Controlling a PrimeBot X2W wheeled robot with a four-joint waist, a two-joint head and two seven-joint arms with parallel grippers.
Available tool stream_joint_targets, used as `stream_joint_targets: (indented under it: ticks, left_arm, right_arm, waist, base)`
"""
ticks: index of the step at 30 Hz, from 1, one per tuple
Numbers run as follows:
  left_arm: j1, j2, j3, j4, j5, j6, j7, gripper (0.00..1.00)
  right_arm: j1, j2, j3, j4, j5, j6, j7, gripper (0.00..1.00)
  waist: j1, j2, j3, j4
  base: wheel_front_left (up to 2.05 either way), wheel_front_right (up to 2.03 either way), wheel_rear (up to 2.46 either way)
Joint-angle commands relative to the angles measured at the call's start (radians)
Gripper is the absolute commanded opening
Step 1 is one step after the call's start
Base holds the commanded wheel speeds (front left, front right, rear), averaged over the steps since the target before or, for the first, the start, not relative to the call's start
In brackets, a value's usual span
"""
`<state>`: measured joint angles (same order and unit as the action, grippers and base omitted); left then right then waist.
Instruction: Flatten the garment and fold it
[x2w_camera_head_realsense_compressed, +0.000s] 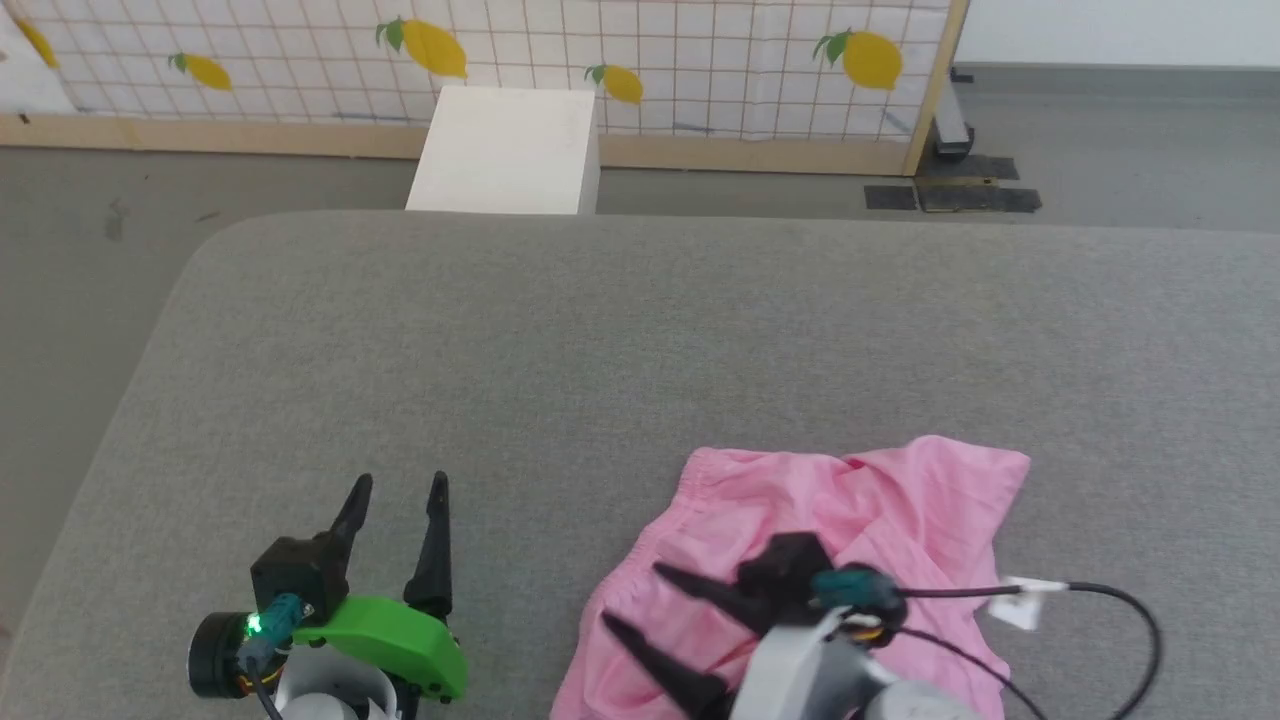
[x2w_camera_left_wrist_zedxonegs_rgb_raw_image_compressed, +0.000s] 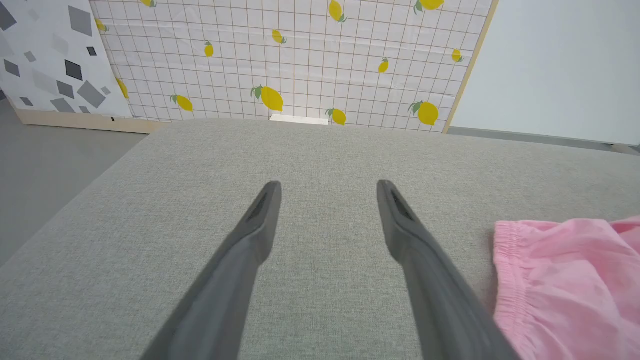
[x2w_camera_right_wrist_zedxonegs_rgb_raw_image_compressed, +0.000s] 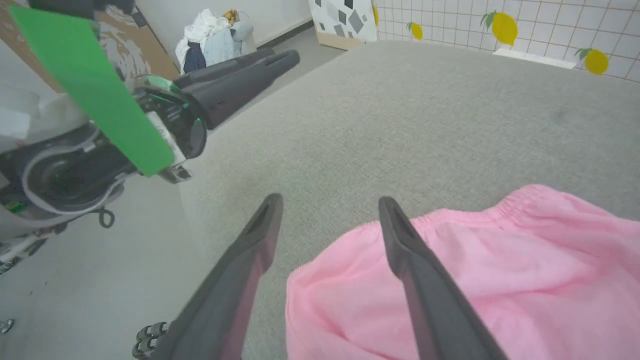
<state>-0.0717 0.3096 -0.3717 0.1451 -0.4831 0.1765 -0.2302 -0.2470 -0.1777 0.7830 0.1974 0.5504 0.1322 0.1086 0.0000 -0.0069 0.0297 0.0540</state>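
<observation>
Here the garment lies on the grey fabric-covered surface, close to the near edge and on the robot's right half. It is pink and wrinkled, and its gathered elastic band runs along the side that faces the left end effector. The right end effector hangs over the near left part of the cloth with its two dark fingers spread apart and nothing between them. They point toward the upper left of the head view. In the right wrist view that end effector straddles the garment's edge, one finger over the pink cloth and the other over bare grey surface beside it; whether either tip touches the cloth cannot be told. The left end effector sits well apart from the garment over bare surface, its fingers also spread wide and empty. In its own wrist view the garment shows at the lower right with the elastic band toward the fingers. A black cable with a white tag loops out from the right wrist over the cloth. Beyond the surface stand a white box and a lemon-patterned screen on the grey floor.
</observation>
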Motion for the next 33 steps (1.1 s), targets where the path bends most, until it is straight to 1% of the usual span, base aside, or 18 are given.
stream_joint_targets:
  ticks: [1,3,6,10,15,19,23,27,28,29,30,33]
  left_arm:
    - [0.008,0.007,0.003,-0.003,-0.007,0.006,0.002,1.00]
    - [0.013,0.009,0.003,-0.006,-0.008,0.009,0.004,1.00]
    - [0.018,0.010,0.001,-0.009,-0.009,0.012,0.006,1.00]
    - [0.025,0.007,-0.006,-0.013,-0.009,0.018,0.009,1.00]
    - [0.029,0.006,-0.013,-0.018,-0.010,0.019,0.010,1.00]
    - [0.020,0.005,-0.020,-0.021,-0.009,0.016,0.011,1.00]
    - [0.006,0.004,-0.023,-0.018,-0.009,0.009,0.007,1.00]
    - [-0.006,0.000,-0.027,-0.012,-0.009,0.006,0.003,1.00]
    - [-0.009,-0.001,-0.028,-0.011,-0.008,0.006,0.003,1.00]
    - [-0.011,-0.002,-0.029,-0.010,-0.008,0.006,0.003,1.00]
    - [-0.013,-0.001,-0.028,-0.008,-0.009,0.006,0.002,1.00]
    - [-0.014,0.001,-0.024,-0.002,-0.012,0.005,-0.001,1.00]
  right_arm:
    - [0.023,-0.010,-0.035,-0.017,-0.016,-0.002,-0.010,1.00]
    - [0.044,-0.020,-0.094,-0.036,-0.032,-0.002,-0.001,1.00]
    - [0.080,-0.042,-0.201,-0.046,-0.052,-0.002,0.045,1.00]
    - [0.130,-0.081,-0.334,-0.039,-0.071,-0.002,0.134,1.00]
    - [0.164,-0.120,-0.442,-0.030,-0.075,-0.002,0.256,1.00]
    - [0.142,-0.134,-0.469,-0.012,-0.059,-0.002,0.327,1.00]
    - [0.086,-0.138,-0.446,0.021,-0.036,-0.002,0.377,1.00]
    - [0.022,-0.139,-0.408,0.080,-0.014,-0.002,0.415,1.00]
    - [0.012,-0.140,-0.398,0.090,-0.008,-0.002,0.420,0.72]
    - [0.003,-0.142,-0.390,0.097,-0.002,-0.002,0.423,0.38]
    - [-0.007,-0.144,-0.378,0.103,0.006,-0.002,0.426,0.00]
    - [-0.028,-0.154,-0.358,0.105,0.023,-0.002,0.422,0.00]
  waist:
    - [0.0000,0.0069,-0.011,-0.014]
    - [0.0000,0.0069,-0.017,-0.022]
    - [0.0000,0.0069,-0.025,-0.030]
    - [0.0000,0.0069,-0.035,-0.033]
    - [0.0000,0.0069,-0.034,-0.030]
    - [0.0000,0.0069,-0.018,-0.020]
    - [0.0000,0.0069,0.003,-0.009]
    - [0.0000,0.0069,0.022,0.006]
    - [0.0000,0.0069,0.025,0.010]
    - [0.0000,0.0069,0.028,0.014]
    - [0.0000,0.0069,0.031,0.016]
    - [0.0000,0.0069,0.034,0.018]
  base:
    - [0.00,0.00,0.00]
    - [0.00,0.00,0.00]
    - [0.00,0.00,0.00]
    - [0.00,0.00,0.00]
    - [0.00,0.00,0.00]
    - [0.00,0.00,0.00]
    - [0.00,0.00,0.00]
    - [0.00,0.00,0.00]
    - [0.00,0.00,0.00]
    - [0.00,0.00,0.00]
    - [0.00,0.00,0.00]
    - [0.00,0.00,0.00]
